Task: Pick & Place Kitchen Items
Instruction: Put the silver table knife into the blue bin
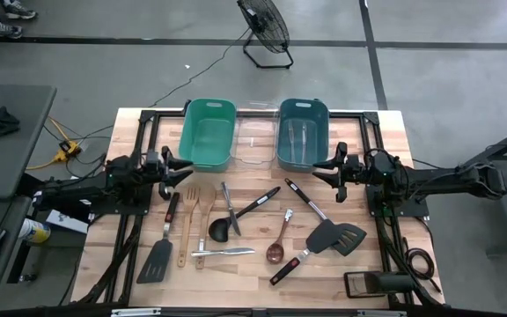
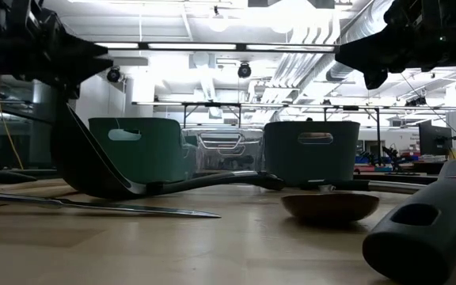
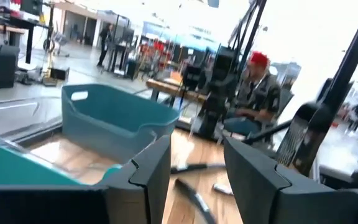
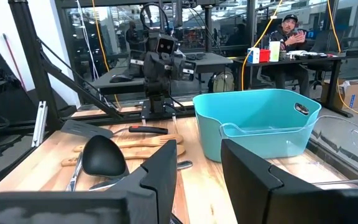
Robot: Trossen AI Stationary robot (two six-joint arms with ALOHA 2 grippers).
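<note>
Several kitchen utensils lie flat on the wooden table (image 1: pixel 253 275): a red-handled black spatula (image 1: pixel 159 248), wooden spoons (image 1: pixel 192 220), a black ladle (image 1: pixel 236 220), silver cutlery (image 1: pixel 224 253), a brown spoon (image 1: pixel 280 239) and a black slotted spatula (image 1: pixel 336 236). Slim silver cutlery (image 1: pixel 298 136) lies in the blue bin (image 1: pixel 302 132). My left gripper (image 1: pixel 186 172) hovers open and empty in front of the green bin (image 1: pixel 208 132). My right gripper (image 1: pixel 320 172) hovers open and empty in front of the blue bin. In the wrist views both show a clear gap between the fingers, the left (image 3: pixel 197 180) and the right (image 4: pixel 197 180).
A clear bin (image 1: pixel 256 136) stands between the green and blue bins at the table's far side. A black metal frame (image 1: pixel 148 119) runs round the bins. A dark tool (image 1: pixel 381 283) lies at the near right corner. People sit at desks beyond the table (image 4: pixel 291 31).
</note>
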